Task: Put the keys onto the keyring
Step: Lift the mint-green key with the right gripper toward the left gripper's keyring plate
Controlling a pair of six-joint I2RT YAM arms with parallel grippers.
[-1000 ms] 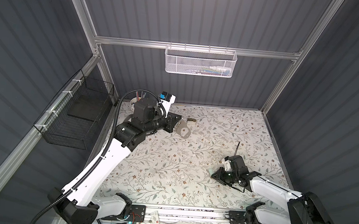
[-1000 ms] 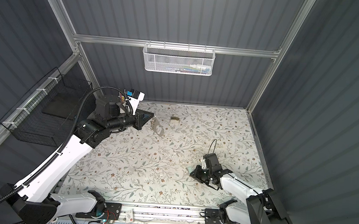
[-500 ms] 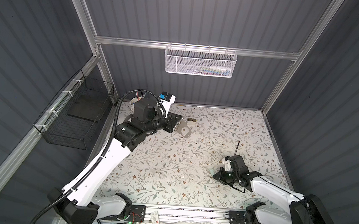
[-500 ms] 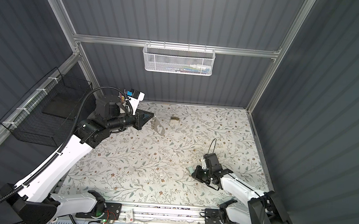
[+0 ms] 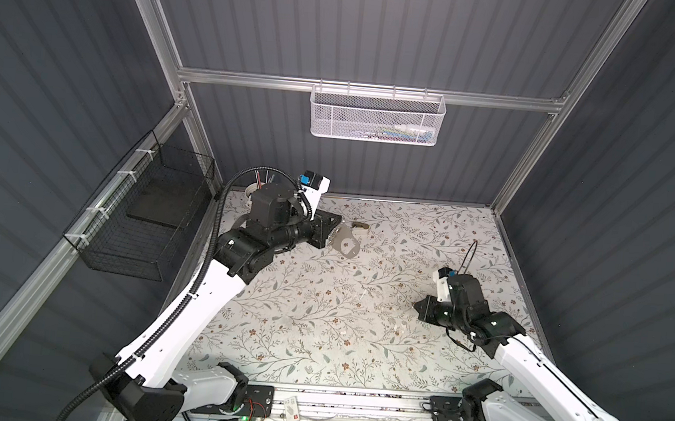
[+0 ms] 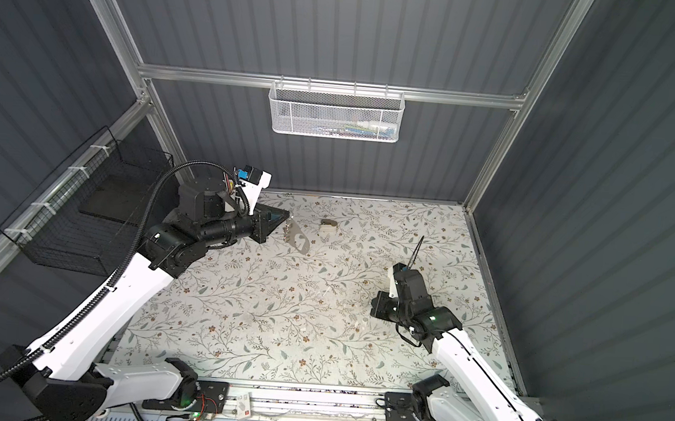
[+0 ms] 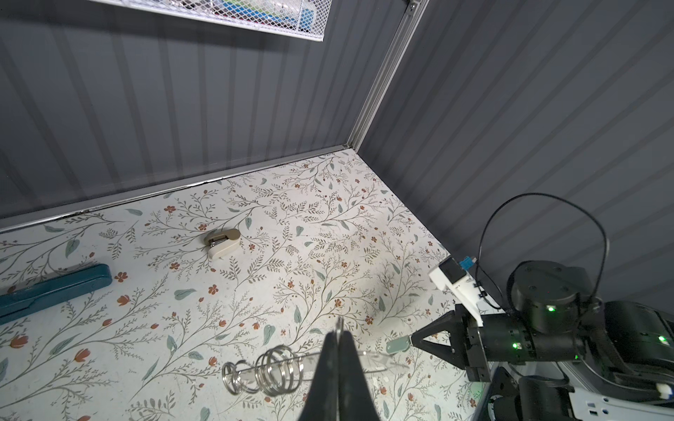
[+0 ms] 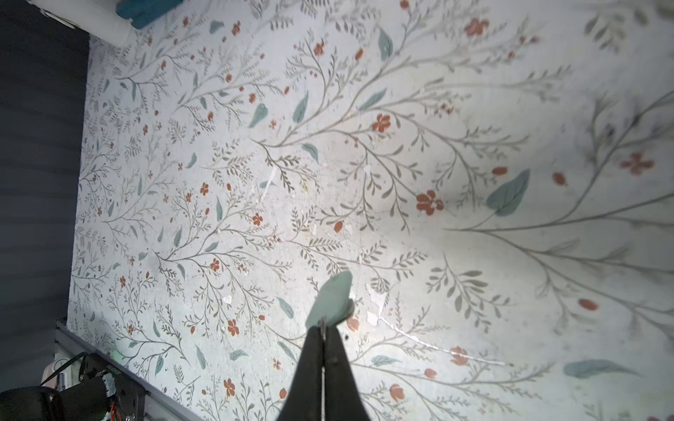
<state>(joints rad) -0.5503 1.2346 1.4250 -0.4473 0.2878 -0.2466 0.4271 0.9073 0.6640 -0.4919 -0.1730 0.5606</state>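
The keyring (image 5: 346,243) (image 6: 298,237) is a flat grey fob held above the mat at the far left, with my left gripper (image 5: 331,232) (image 6: 281,225) shut on its edge. In the left wrist view the left gripper (image 7: 339,333) pinches the fob edge-on, and silver wire rings (image 7: 277,371) hang on it. My right gripper (image 5: 415,306) (image 6: 373,306) (image 8: 323,330) is shut on the keys. The mint-green tag (image 8: 332,297) (image 7: 398,344) sticks out past its tips, well clear of the mat. The key blade is mostly hidden between the fingers.
A tan-and-white lump (image 5: 360,227) (image 6: 328,224) (image 7: 222,244) lies near the back wall. A teal oblong case (image 7: 54,291) lies behind the left gripper. A white mesh basket (image 5: 375,115) hangs on the back wall and a black wire basket (image 5: 147,220) on the left wall.
My right gripper has closed on the keys and shifted a little up and to the right in the top views. The left arm and keyring have stayed put.
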